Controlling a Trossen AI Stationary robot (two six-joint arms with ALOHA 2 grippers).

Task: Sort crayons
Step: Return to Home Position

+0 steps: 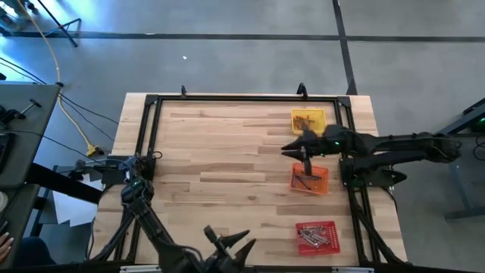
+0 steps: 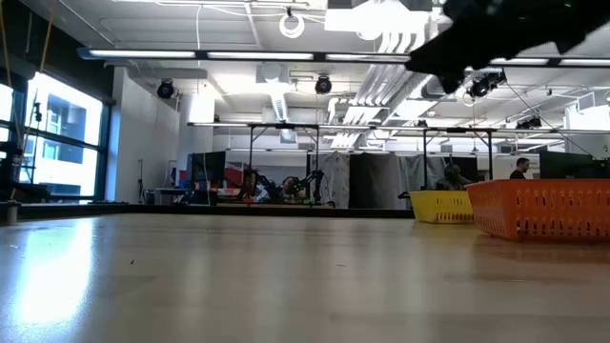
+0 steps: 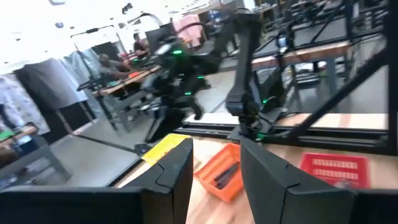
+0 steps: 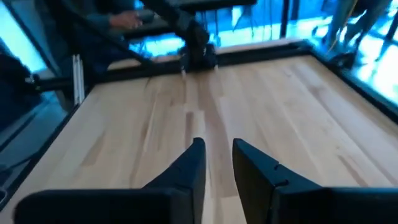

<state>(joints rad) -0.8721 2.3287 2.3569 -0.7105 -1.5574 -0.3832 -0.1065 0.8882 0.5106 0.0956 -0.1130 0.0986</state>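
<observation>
The crayons lie as small sticks in three mesh trays along the table's right side. Orange ones lie in the yellow tray (image 1: pixel 308 121), dark ones (image 1: pixel 307 180) in the orange tray (image 1: pixel 311 180), grey ones (image 1: pixel 309 236) in the red tray (image 1: pixel 317 236). My right gripper (image 1: pixel 292 148) hangs open above the table between the yellow and orange trays, pointing toward the table's left; nothing is between its fingers (image 4: pixel 217 162). My left gripper (image 1: pixel 227 240) stands open over the near edge, held level and facing the trays (image 3: pixel 214 168).
A black frame (image 1: pixel 151 121) runs around the wooden tabletop. Bare wood fills the left and middle of the table (image 1: pixel 220 159). In the low view the orange tray (image 2: pixel 543 210) and the yellow tray (image 2: pixel 440 205) stand at the right, with my right arm (image 2: pixel 496 38) above them.
</observation>
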